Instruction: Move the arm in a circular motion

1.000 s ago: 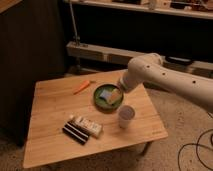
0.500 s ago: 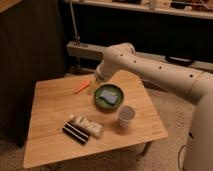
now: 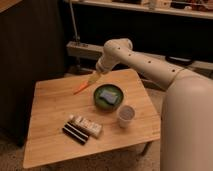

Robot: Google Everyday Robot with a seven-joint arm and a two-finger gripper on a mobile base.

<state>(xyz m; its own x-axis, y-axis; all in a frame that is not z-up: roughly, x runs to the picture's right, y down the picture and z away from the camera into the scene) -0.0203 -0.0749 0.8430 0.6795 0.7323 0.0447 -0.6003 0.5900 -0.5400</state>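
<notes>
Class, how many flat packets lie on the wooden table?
2: a white packet and a dark packet, side by side at the table front left. None seems hidden. The gripper hangs near the table's back edge.

Lab: pincer [image 3: 93, 77] over wooden table [image 3: 50, 107]

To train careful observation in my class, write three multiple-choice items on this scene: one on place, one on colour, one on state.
1. The yellowish gripper tipping the cream-white tubular arm is: A) on the floor; B) by the far edge of the wooden table, close to the orange carrot-like stick; C) under the table.
2. The round bowl holding a blue block is: A) red; B) white; C) green.
3. The white cup stands: A) upright; B) tipped over; C) upside down.
B: its tip hangs near the stick. C: dark green rim. A: mouth faces up.
</notes>
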